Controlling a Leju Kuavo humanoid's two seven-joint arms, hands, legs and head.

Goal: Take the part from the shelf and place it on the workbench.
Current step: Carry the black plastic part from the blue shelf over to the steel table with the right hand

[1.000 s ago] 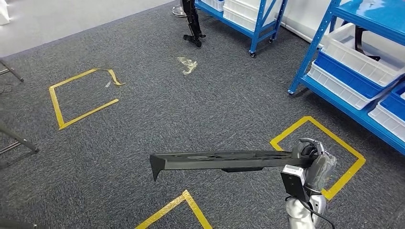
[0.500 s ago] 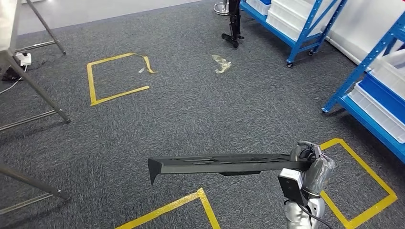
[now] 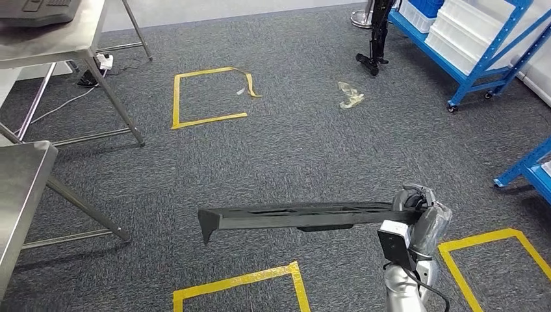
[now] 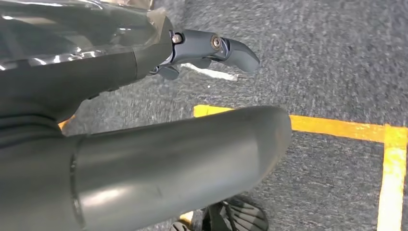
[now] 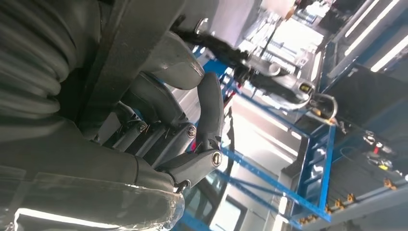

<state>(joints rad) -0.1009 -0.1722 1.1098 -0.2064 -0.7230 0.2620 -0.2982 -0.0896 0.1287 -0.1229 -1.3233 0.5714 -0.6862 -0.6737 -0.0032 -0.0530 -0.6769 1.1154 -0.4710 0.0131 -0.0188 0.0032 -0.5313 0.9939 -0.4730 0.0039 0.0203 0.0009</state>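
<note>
Your right hand (image 3: pixel 419 211) grips the long black plastic part (image 3: pixel 292 216) by its right end, low centre in the head view, carried level above the carpet. It reads rigid and light, but held at one end it will lever and sag; take it nearer mid-span. The steel counter (image 3: pixel 19 188) stands at far left. The left hand (image 4: pixel 144 120) holds nothing, fingers apart.

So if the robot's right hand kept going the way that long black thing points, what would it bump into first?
Probably the steel workbench on the left. The right hand holds the long black part level, pointing that way over bare carpet. Depth is hard to judge.
</note>
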